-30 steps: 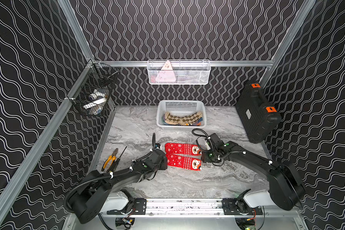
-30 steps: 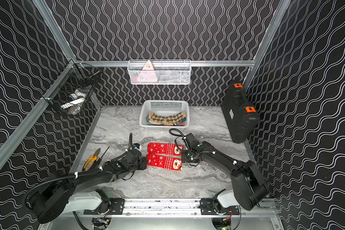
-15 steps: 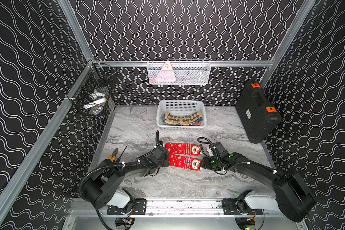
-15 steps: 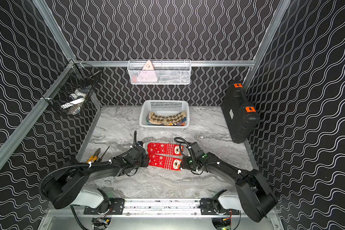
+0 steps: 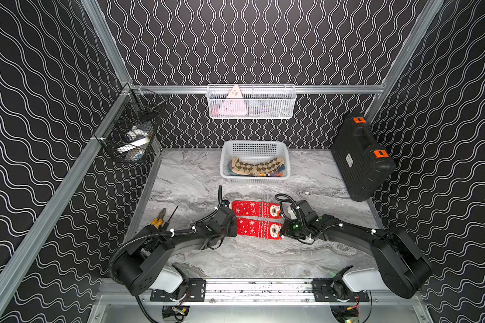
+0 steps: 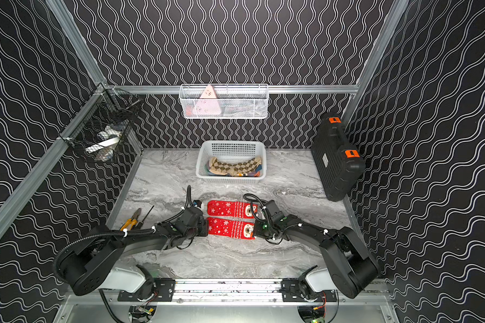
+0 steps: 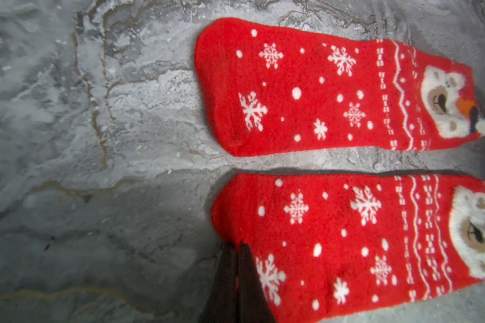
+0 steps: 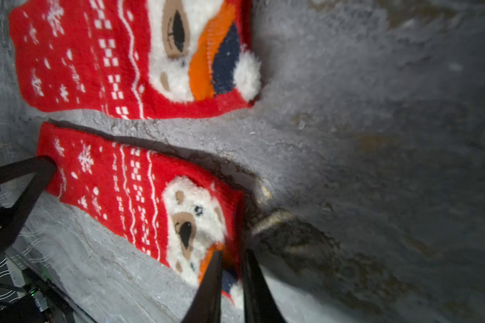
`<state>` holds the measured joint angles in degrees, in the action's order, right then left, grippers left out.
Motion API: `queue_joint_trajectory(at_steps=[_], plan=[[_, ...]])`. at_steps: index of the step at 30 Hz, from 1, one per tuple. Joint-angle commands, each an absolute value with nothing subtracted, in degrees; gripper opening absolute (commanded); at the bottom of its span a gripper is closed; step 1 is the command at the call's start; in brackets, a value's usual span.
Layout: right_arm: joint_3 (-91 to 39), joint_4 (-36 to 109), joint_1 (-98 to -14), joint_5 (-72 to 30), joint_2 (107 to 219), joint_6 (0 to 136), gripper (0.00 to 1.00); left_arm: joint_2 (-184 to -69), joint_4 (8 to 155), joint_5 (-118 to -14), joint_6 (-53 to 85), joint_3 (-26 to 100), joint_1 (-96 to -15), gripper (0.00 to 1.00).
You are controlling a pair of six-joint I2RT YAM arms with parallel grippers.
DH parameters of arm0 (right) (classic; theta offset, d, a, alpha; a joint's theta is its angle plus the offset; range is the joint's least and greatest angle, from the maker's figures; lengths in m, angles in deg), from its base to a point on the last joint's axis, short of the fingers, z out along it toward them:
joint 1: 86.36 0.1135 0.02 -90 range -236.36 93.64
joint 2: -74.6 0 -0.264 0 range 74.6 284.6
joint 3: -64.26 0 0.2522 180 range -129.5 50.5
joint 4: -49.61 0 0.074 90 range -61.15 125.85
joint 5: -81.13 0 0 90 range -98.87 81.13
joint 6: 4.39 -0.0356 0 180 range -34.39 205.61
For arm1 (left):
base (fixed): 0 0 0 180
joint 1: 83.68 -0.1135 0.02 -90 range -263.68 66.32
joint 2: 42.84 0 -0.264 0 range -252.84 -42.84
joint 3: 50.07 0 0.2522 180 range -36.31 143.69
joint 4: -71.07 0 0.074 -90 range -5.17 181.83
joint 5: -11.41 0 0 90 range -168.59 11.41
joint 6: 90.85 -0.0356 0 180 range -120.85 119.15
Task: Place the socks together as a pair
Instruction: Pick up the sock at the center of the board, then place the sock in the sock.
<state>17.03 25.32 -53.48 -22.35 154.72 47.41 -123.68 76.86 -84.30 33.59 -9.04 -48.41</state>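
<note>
**Lift level, land flush**

See the left gripper with jaws squeezed together on the toe edge of the near red fuzzy sock with white snowflakes and a bear face. See the right gripper with jaws clamped on that sock's bear-face end. Find this sock stretched from 9 to 3 o'clock on the grey marbled table, with the twin red bear-face sock just beside it at 12 o'clock, a thin strip of table between. Likely best: raise both ends evenly, carry toward 12 o'clock, match toe to toe and face to face, lower flat, then release. Avoid tugging outward; could slip from so shallow a pinch.
</note>
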Motion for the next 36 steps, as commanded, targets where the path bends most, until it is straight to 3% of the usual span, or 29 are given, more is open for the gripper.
queue_joint_trajectory(at_steps=[1, 6, 14, 23, 36], plan=[[15.67, 25.17, -53.48, -23.89, 152.96, 47.1, 0.07, -121.04, 78.14, -81.99, 34.21, -9.42, -48.48, 0.0], [11.8, 18.9, -53.41, -24.84, 148.34, 48.5, 0.0, -115.0, 83.97, -79.55, 33.84, -7.17, -48.5, 0.0], [4.69, 12.03, -54.51, -22.04, 144.89, 51.92, 0.0, -108.94, 91.56, -79.86, 31.67, 1.2, -48.48, 0.0], [-1.11, 13.62, -61.94, -24.09, 153.08, 56.02, 0.0, -122.32, 87.73, -83.92, 27.11, 10.14, -50.39, 0.0], [-1.94, 18.56, -64.91, -26.01, 163.33, 56.87, 0.0, -134.22, 84.78, -84.45, 24.83, 14.02, -53.86, 0.0]])
